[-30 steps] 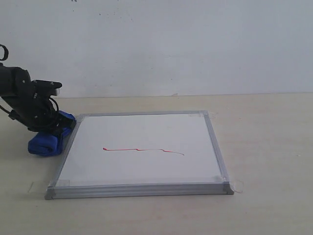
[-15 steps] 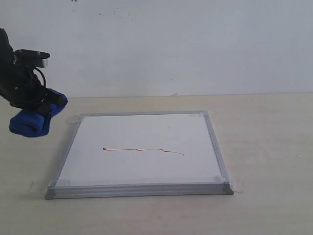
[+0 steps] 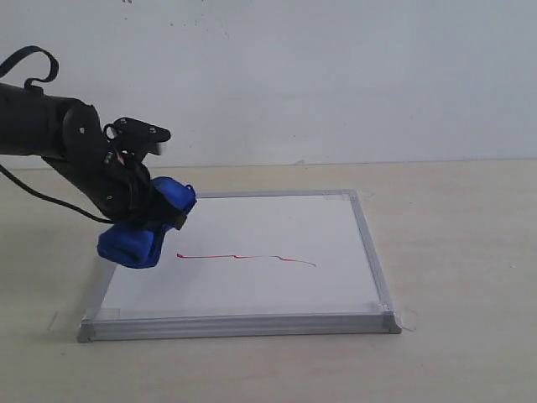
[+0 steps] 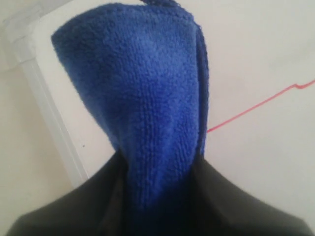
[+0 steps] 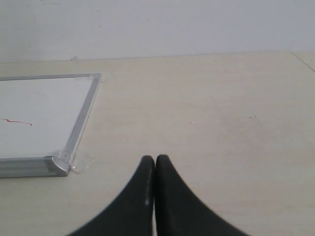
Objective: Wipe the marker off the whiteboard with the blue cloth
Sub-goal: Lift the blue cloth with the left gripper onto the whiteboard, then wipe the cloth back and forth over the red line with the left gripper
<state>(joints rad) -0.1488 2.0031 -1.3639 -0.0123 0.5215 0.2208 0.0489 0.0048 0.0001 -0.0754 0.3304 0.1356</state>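
Observation:
The whiteboard [image 3: 252, 277] lies flat on the table, silver-framed, with the red marker line [image 3: 243, 258] wavy across its middle. My left gripper [image 3: 147, 220] is shut on the blue cloth [image 3: 143, 231], a fluffy roll hanging over the board's left part, just left of the line's left end. In the left wrist view the blue cloth [image 4: 142, 108] fills the middle, with the marker line [image 4: 256, 105] beside it and the board frame [image 4: 54, 132] on the other side. My right gripper [image 5: 155, 160] is shut on nothing, above bare table off the whiteboard's corner [image 5: 54, 166]; it does not show in the exterior view.
The light wooden table [image 3: 453, 252] runs to a white wall [image 3: 336, 75] behind. Clear tape tabs [image 3: 407, 318] stick out at the board's corners. A short end of the marker line [image 5: 19, 122] shows in the right wrist view.
My left gripper lifted the blue cloth from the table left of the board, swung it up and out to the left, then carried it rightward over the board's left part.

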